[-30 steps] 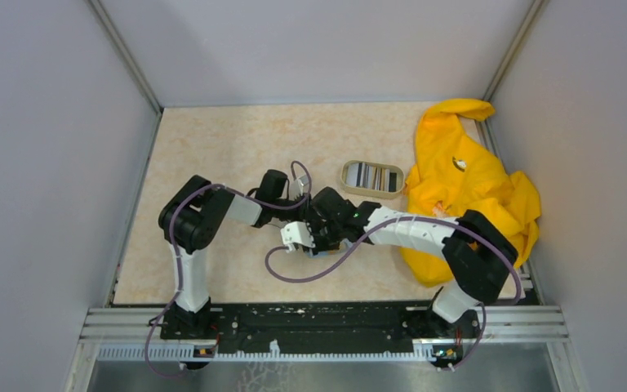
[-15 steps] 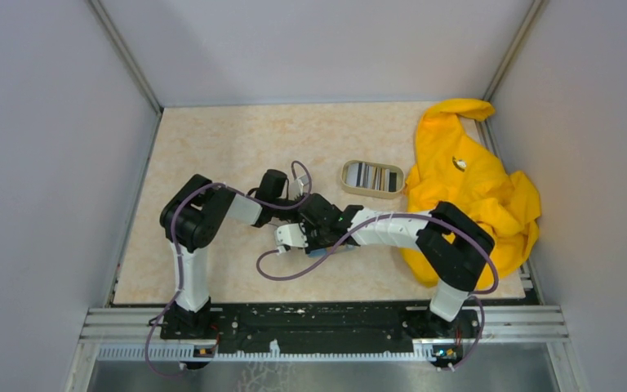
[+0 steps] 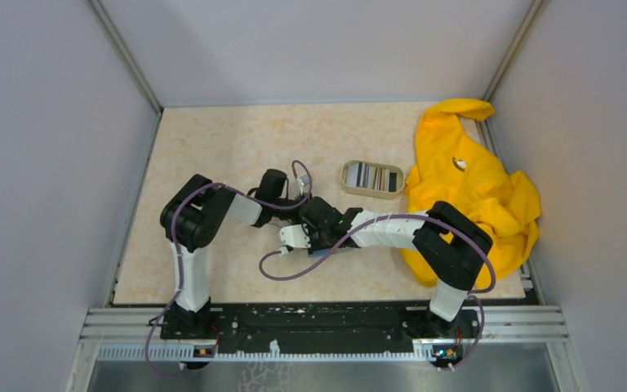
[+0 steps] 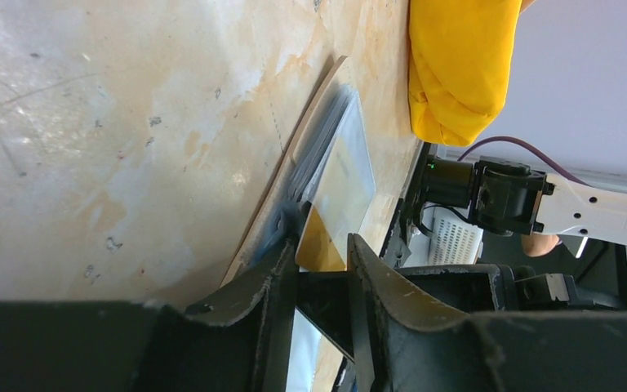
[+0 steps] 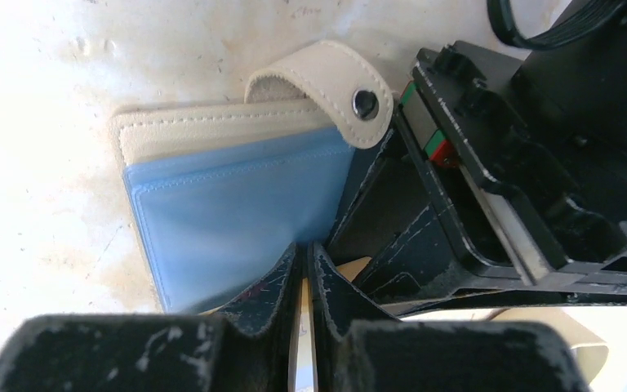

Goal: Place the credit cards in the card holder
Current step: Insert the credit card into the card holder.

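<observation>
The card holder lies open on the table, tan outside with a snap flap and light blue inside. My right gripper is shut on a thin credit card held edge-on, its tip at the blue pocket's near edge. My left gripper is part open around the card holder's tan cover at its side. In the top view both grippers, the left and the right, meet mid-table and hide most of the holder. More striped credit cards lie in the oval dish.
The oval beige dish sits behind the grippers, right of centre. A big yellow cloth covers the right side and shows in the left wrist view. A purple cable loops on the table in front.
My right arm has folded its elbow inward and pushed its gripper a little left toward the card holder. The left arm has held still.
</observation>
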`<act>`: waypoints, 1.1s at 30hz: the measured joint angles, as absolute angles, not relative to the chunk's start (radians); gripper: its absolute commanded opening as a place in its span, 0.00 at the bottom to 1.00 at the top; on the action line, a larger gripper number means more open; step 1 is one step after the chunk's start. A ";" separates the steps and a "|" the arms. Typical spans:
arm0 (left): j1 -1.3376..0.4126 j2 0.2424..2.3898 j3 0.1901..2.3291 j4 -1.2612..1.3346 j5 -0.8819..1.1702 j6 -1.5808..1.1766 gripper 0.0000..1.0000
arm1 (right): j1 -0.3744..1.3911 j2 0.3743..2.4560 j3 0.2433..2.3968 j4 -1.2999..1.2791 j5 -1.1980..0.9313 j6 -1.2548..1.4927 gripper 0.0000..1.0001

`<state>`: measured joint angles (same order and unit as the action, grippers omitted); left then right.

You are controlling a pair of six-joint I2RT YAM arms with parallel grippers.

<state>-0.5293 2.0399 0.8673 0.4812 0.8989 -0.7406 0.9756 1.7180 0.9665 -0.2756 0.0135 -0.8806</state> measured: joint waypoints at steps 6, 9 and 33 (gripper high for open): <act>-0.530 2.040 0.870 0.483 0.905 -0.741 0.40 | 0.960 1.705 0.955 -0.284 0.016 -0.879 0.06; -0.529 2.040 0.872 0.483 0.907 -0.741 0.42 | 0.938 1.693 0.945 -0.300 0.017 -0.881 0.06; -0.500 1.789 0.726 0.519 0.739 -0.672 0.58 | 0.650 1.445 0.991 -0.522 -0.547 -0.892 0.15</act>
